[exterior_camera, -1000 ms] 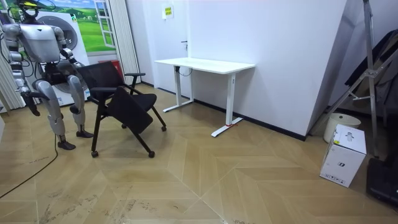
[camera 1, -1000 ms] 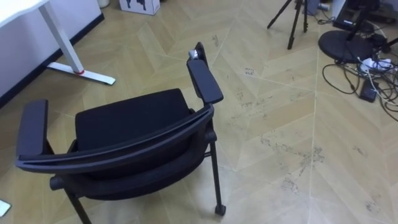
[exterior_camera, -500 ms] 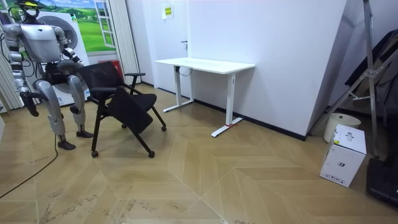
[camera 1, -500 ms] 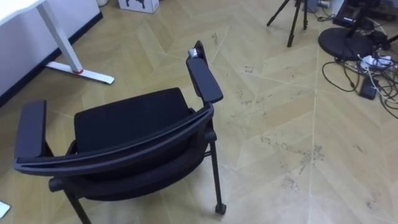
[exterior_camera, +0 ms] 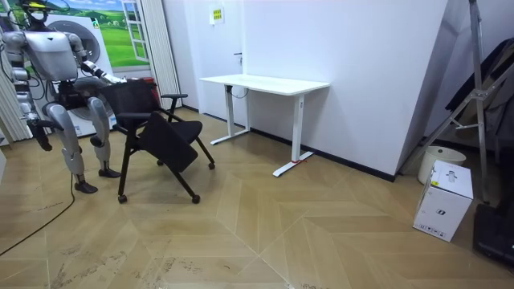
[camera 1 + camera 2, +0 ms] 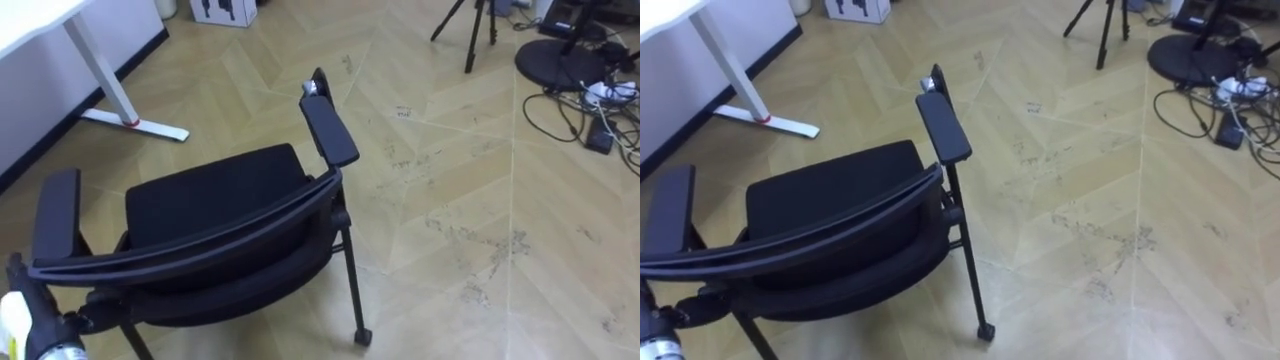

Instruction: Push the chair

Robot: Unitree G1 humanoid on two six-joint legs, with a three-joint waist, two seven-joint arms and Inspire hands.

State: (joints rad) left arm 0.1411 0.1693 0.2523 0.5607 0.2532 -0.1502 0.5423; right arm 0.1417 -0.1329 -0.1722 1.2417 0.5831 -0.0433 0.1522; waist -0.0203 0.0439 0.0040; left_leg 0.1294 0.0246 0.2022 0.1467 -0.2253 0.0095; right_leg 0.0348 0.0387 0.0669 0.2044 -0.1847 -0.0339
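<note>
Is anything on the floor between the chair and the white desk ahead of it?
Nothing visible. Bare floor runs from the chair to the desk's foot; the tripod and cables lie off right.

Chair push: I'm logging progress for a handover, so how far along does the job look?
Done: the robot stands close behind the black chair, facing its backrest. In hand: its left hand is up at the chair's back, while the right hand hangs at its side. Left: seemingly the push itself, since the chair stands well apart from the white desk.
</note>
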